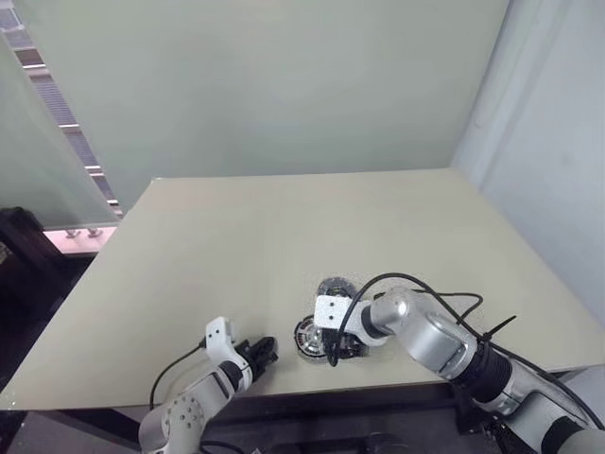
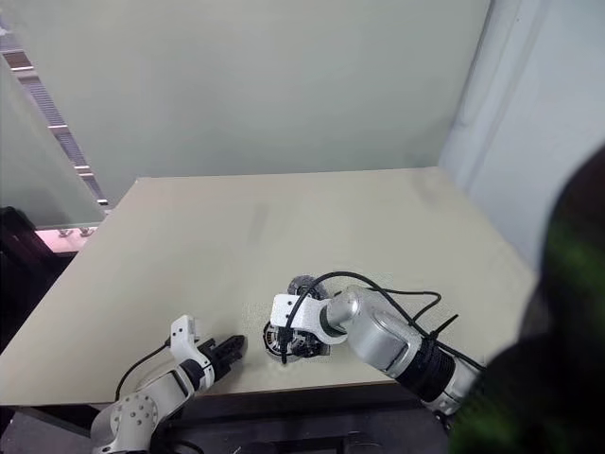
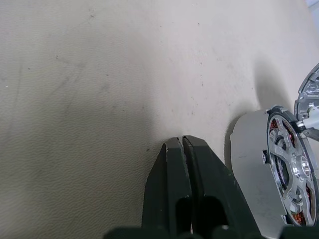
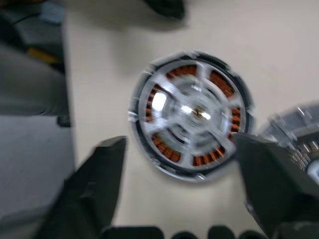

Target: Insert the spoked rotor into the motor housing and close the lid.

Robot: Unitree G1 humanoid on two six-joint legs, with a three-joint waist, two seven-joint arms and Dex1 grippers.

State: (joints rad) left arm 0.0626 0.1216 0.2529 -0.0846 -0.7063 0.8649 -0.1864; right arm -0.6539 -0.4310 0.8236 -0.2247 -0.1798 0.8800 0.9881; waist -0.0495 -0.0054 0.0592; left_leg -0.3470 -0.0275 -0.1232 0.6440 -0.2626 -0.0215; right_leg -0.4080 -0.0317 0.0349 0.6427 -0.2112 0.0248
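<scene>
Silvery spoked rotor (image 4: 192, 115) sits flat inside motor housing (image 4: 144, 144), near table (image 1: 284, 227) front edge, directly below right gripper (image 4: 179, 169), between its spread fingers, untouched. Copper-orange windings visible through spoke gaps. Dark grey lid (image 1: 333, 287) flat just behind housing. Left gripper (image 3: 182, 149) pressed together, empty, beside housing.

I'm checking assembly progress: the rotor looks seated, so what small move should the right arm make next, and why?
Probably lift the right gripper clear and shift it toward the lid. Its fingers stand wide open either side of the motor housing, where the spoked rotor already sits over the copper windings, apparently released. The lid lies on the table just beyond the housing, not yet on it.
</scene>
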